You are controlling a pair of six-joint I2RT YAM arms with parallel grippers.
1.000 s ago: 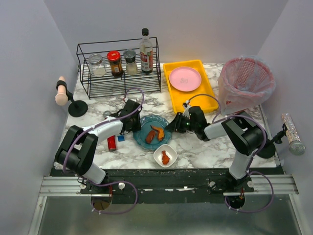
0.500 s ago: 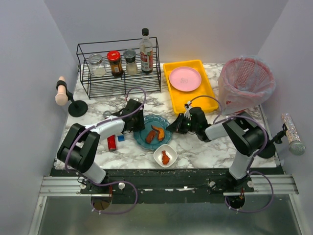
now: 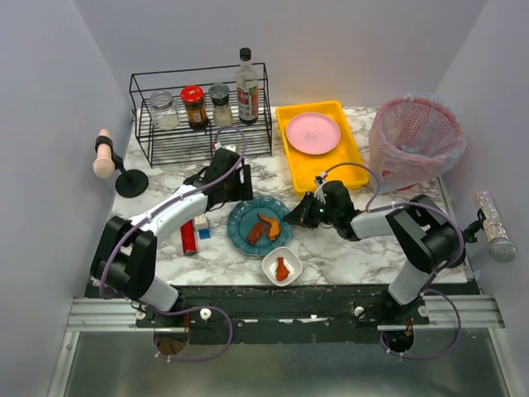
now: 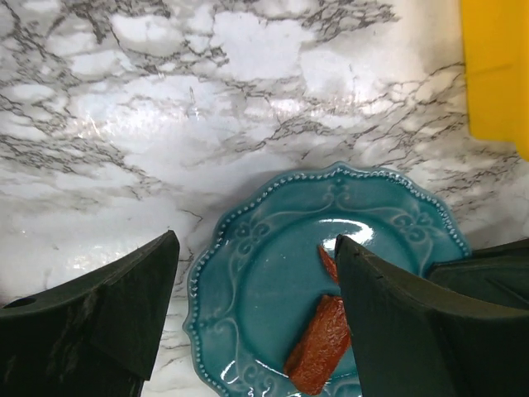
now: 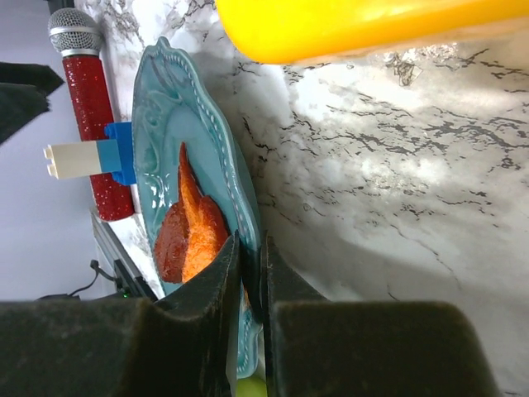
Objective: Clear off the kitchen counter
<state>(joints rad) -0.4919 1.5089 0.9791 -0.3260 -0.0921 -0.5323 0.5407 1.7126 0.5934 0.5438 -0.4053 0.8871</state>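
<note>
The kitchen counter is white marble. A teal plate with two orange-brown food pieces lies on it front centre. My right gripper is shut on the plate's right rim; the right wrist view shows both fingers clamping the plate's rim by the food. My left gripper is open and empty, hovering over the plate's far-left edge. In the left wrist view the plate and food lie between its spread fingers.
A white bowl with a food piece sits near the front edge. A red microphone and a blue-white brick lie left of the plate. A yellow tray holds a pink plate. A wire rack with jars stands at the back left, a pink bin at the back right.
My left gripper has risen and moved back from the plate's left side to over its far-left edge. The right gripper stays clamped on the rim.
</note>
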